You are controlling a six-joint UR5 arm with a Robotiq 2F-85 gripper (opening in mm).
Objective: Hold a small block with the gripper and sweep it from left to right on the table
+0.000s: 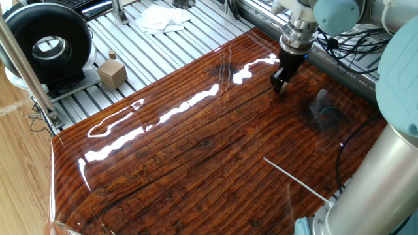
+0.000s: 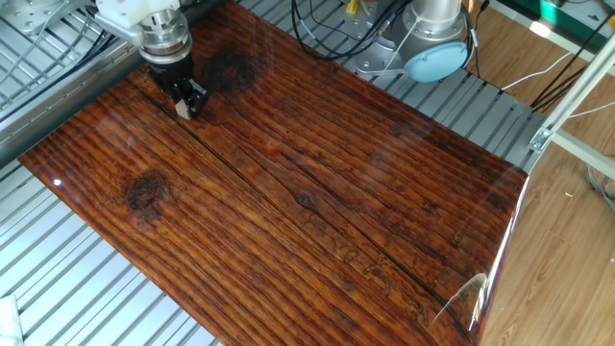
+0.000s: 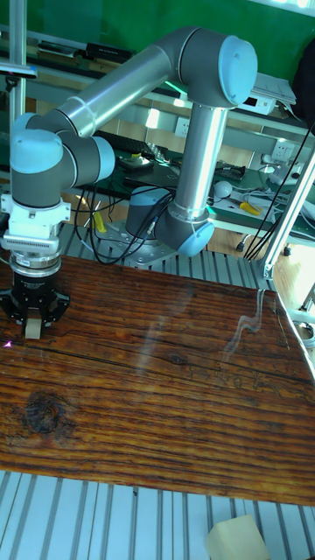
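Two fingers [image 3: 32, 325] pinching small block [image 3: 32, 331], block barely visible in one fixed view

— Where do the two fixed views sit?
— High, at opposite ends of the table [image 1: 196, 150], looking down across it (both catch the gripper [image 2: 183, 104]).
— And the tall one?
— Lower, facing the arm [image 3: 131, 79] across the board's long side.

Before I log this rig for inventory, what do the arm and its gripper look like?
The arm has silver-grey tube links with light blue joint caps. The gripper is a black claw with two short fingers under a ribbed silver-and-white wrist collar. Black cables trail past its base.
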